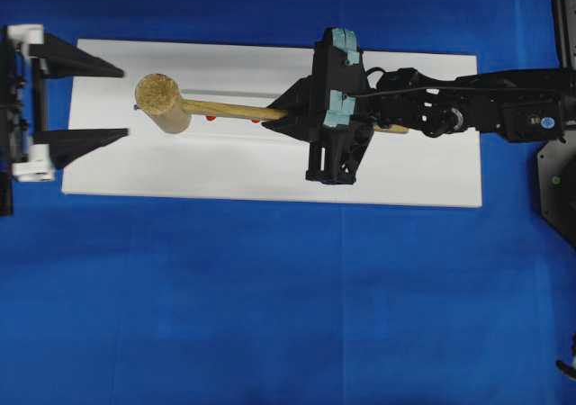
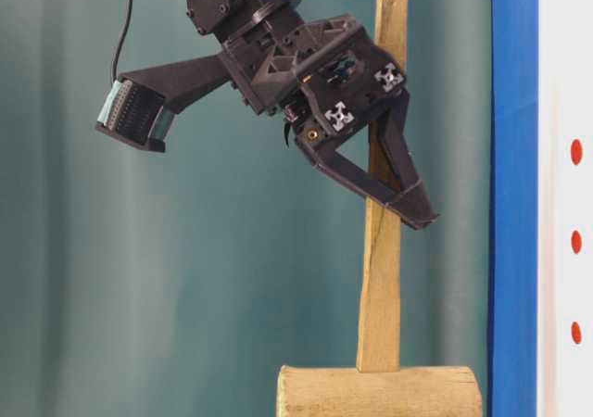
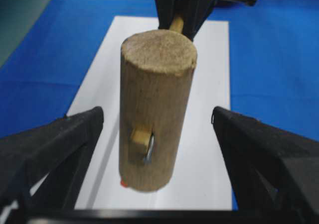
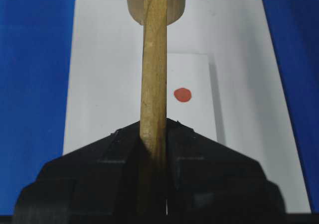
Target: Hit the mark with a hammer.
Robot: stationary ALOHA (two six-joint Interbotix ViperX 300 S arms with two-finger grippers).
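Only plain hammer in right fingers (no legible writing).

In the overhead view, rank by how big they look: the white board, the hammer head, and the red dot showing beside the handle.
1. White board, by far the largest.
2. Hammer head, the round wooden block.
3. Red dot, tiny and partly hidden by the handle.
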